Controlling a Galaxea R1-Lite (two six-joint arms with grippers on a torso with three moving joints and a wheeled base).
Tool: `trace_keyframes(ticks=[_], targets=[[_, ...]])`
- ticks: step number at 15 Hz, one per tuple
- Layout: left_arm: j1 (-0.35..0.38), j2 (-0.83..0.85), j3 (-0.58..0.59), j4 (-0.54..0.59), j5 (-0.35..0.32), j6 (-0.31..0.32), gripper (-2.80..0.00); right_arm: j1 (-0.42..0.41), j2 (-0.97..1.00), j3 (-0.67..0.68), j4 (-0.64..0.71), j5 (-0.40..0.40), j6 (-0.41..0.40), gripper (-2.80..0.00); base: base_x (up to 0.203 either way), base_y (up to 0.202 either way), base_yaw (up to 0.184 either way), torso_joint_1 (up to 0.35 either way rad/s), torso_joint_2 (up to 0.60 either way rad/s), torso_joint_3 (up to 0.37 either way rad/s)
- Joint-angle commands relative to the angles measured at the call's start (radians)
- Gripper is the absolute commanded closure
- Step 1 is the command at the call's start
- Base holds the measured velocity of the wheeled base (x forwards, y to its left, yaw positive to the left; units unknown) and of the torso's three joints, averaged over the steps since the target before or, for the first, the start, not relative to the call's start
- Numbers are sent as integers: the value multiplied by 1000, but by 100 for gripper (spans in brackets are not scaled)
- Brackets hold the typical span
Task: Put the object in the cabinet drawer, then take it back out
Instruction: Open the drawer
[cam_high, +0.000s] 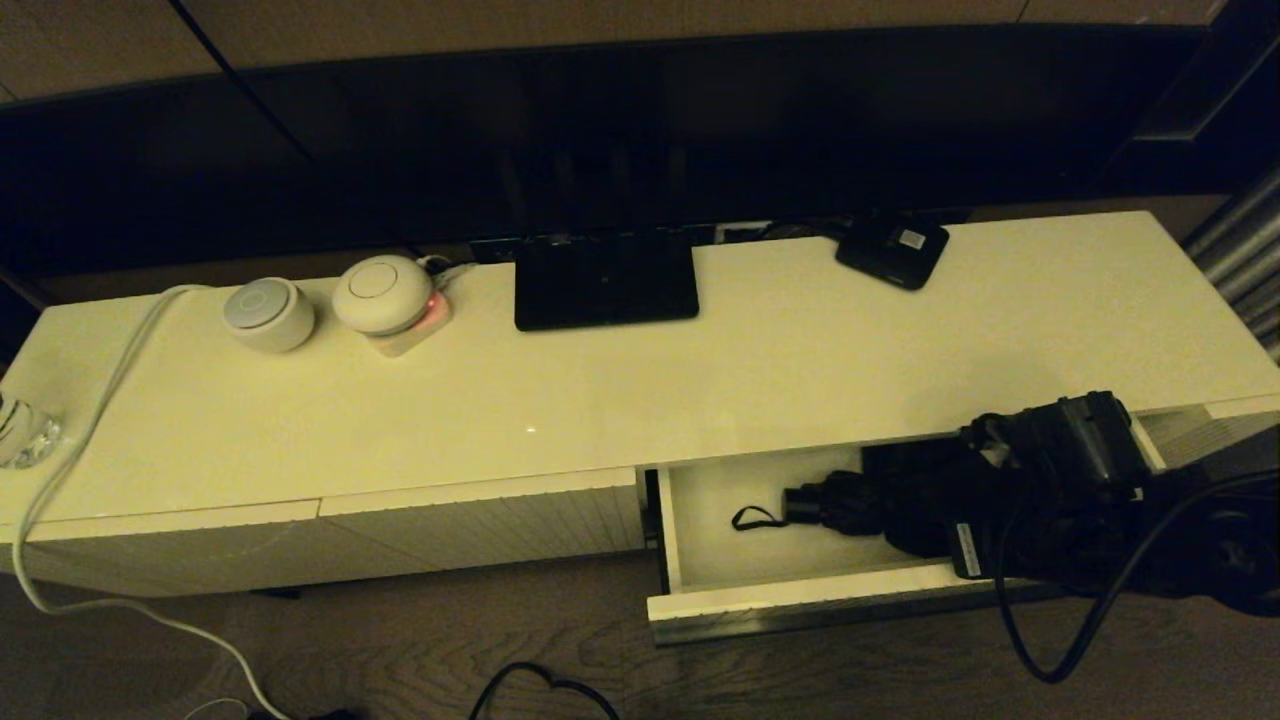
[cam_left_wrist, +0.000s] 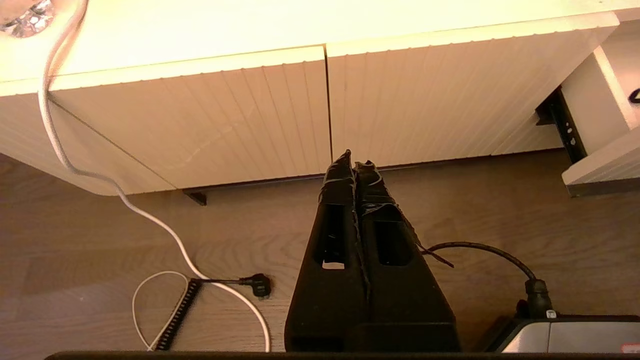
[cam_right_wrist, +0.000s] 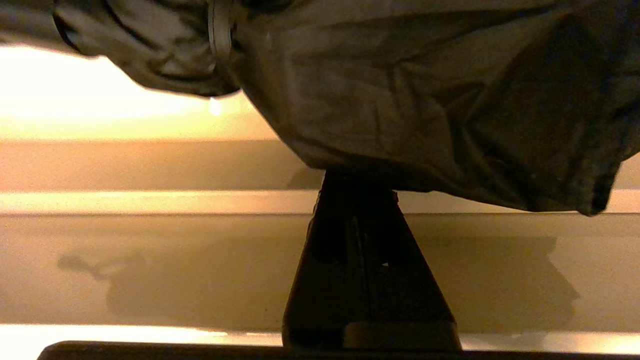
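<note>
Right tool (cam_right_wrist: 357, 187) was clamped on the umbrella (cam_high: 890, 505) fabric, holding it inside the open drawer (cam_high: 800, 600) at right. Likely mid-placement or starting retrieval. Left tool (cam_left_wrist: 356, 162) hung closed, empty, well above the floor.

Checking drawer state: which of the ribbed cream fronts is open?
The rightmost, the cabinet drawer: pulled out, with the umbrella inside it. The two ribbed fronts to its left sit shut, flush with the cabinet.

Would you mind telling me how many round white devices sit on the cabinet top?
2: a round white device with a grey top near the left end, and another just right of it.
</note>
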Motion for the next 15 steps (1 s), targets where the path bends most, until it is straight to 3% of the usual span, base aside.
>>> trace_keyframes(ticks=[1,12,15], targets=[[0,0,3,0,0,0,0,0,5,-15,92,-1,-10,0,0,0,0,0,0,0],[0,0,3,0,0,0,0,28,3,-30,462,9,-43,0,0,0,0,0,0,0],[0,0,3,0,0,0,0,28,1,-4,482,14,-44,0,0,0,0,0,0,0]])
